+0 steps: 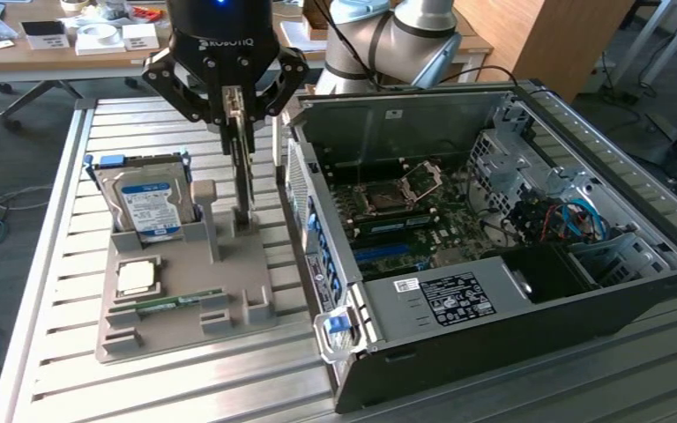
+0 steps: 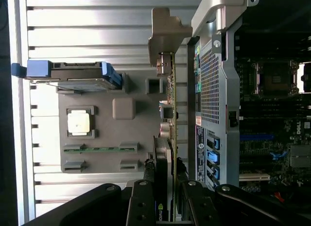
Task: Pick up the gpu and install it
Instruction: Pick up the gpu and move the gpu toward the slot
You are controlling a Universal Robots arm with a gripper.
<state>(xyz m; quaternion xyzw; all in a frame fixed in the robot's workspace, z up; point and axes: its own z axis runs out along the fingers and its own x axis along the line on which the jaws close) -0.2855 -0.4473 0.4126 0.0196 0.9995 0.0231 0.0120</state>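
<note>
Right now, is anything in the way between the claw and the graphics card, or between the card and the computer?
Nothing visible: the gripper holds the gpu from both sides. The case's perforated wall stands between the gray holder and the motherboard; the case is open above.

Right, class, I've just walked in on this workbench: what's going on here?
A robot arm's claw is closed on the top edge of the gpu, a thin card standing upright in the grey holder on the slatted table. A hard drive stands in the same holder. The open computer case lies beside it, motherboard exposed; the card is not yet installed.
</note>
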